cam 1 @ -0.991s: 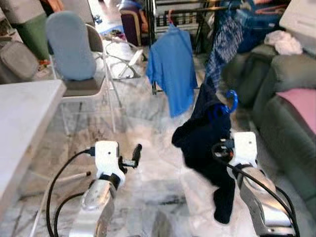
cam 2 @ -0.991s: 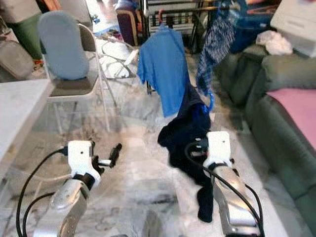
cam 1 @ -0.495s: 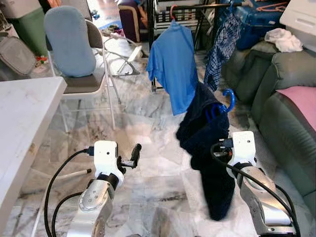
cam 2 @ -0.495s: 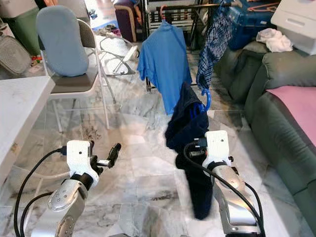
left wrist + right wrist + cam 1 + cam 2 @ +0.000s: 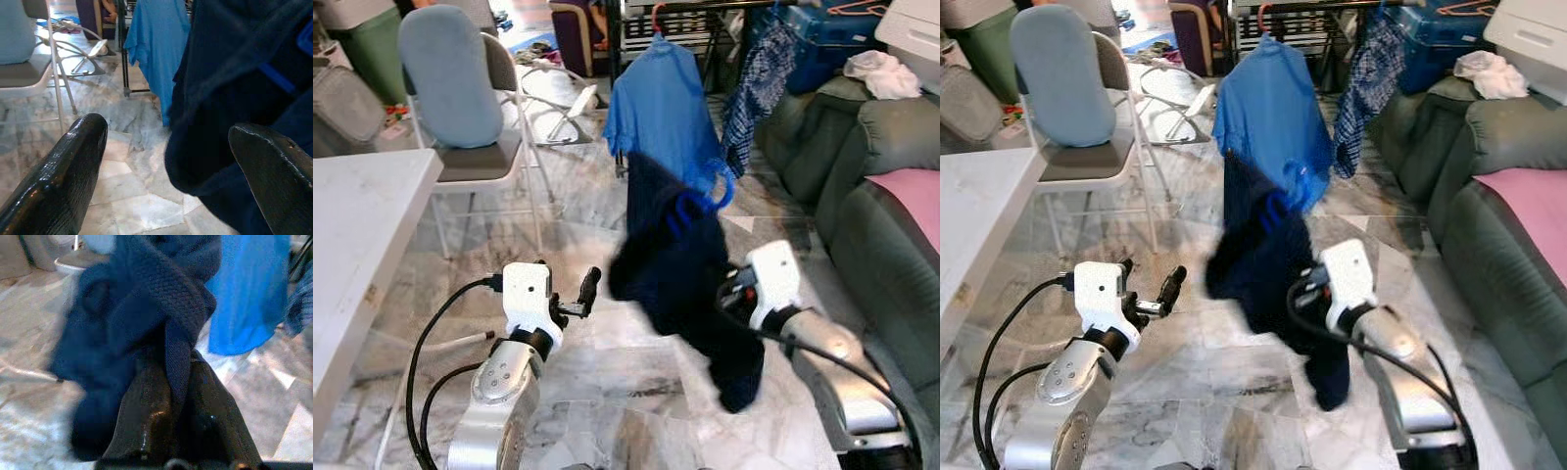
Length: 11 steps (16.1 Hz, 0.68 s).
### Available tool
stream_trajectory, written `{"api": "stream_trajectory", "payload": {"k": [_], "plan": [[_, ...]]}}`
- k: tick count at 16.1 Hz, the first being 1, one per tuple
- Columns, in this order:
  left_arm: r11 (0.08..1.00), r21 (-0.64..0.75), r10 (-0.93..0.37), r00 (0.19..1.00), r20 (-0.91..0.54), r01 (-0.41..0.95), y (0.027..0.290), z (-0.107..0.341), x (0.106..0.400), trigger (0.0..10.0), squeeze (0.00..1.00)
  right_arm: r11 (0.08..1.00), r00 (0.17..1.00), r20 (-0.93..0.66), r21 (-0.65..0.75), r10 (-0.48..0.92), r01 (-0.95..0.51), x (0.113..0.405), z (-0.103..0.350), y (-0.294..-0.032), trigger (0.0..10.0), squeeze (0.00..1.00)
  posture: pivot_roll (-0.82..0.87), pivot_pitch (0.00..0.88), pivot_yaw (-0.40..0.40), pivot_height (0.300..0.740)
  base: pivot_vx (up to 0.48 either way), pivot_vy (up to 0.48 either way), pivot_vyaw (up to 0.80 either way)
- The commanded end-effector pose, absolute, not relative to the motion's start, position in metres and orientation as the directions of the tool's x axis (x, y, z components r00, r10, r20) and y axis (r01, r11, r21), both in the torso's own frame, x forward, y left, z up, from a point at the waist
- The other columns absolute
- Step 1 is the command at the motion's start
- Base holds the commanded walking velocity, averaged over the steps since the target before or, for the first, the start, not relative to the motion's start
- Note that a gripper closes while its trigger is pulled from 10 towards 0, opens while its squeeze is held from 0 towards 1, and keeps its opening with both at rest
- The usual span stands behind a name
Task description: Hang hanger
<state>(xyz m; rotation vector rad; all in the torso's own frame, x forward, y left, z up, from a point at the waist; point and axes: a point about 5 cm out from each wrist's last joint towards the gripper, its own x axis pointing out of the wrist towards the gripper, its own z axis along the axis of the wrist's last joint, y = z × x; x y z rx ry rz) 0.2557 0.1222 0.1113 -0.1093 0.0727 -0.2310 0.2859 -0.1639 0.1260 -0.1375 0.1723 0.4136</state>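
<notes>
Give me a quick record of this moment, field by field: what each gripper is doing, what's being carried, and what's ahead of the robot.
right gripper: shut on the navy garment, held up in front of the robot
carried item: navy garment on a blue hanger
left gripper: open, holding nothing, beside the garment
ahead: clothes rack with a blue shirt and a checked garment hanging
left side: white table, folding chair
right side: green sofa

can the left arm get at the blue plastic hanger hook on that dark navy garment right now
Probably yes. The open left gripper hangs empty beside the dark navy garment, with nothing between them. The blue plastic hanger hook sits higher, so the arm must lift and reach across.
</notes>
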Motion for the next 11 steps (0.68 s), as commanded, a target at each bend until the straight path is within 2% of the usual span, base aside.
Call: {"api": "stream_trajectory", "payload": {"k": [1, 2, 5, 11], "plan": [[0.970, -0.112, -0.222, 0.973, -0.056, 0.215, 0.126, 0.111, 0.256, 10.0, 0.00, 0.906, 0.908, -0.153, -0.114, 0.390, -0.408, 0.288, 0.134, -0.164, 10.0, 0.00, -0.12, 0.077, 0.060, 0.740, 0.000, 0.000, 0.00], [0.970, -0.115, -0.221, 0.974, -0.056, 0.214, 0.126, 0.111, 0.255, 10.0, 0.00, 0.901, 0.904, -0.150, -0.117, 0.400, -0.418, 0.287, 0.133, -0.160, 10.0, 0.00, -0.11, 0.078, 0.058, 0.740, 0.000, 0.000, 0.80], [0.970, -0.116, -0.224, 0.972, -0.069, 0.215, 0.126, 0.107, 0.253, 10.0, 0.00, 0.890, 0.892, -0.155, -0.110, 0.424, -0.442, 0.284, 0.130, -0.153, 10.0, 0.00, -0.11, 0.079, 0.056, 0.740, 0.000, -0.319, 0.80], [0.969, -0.118, -0.226, 0.972, -0.065, 0.218, 0.124, 0.108, 0.254, 10.0, 0.00, 0.891, 0.894, -0.152, -0.115, 0.422, -0.440, 0.285, 0.130, -0.154, 10.0, 0.00, -0.11, 0.073, 0.053, 0.740, 0.000, -0.324, 0.75]]}}
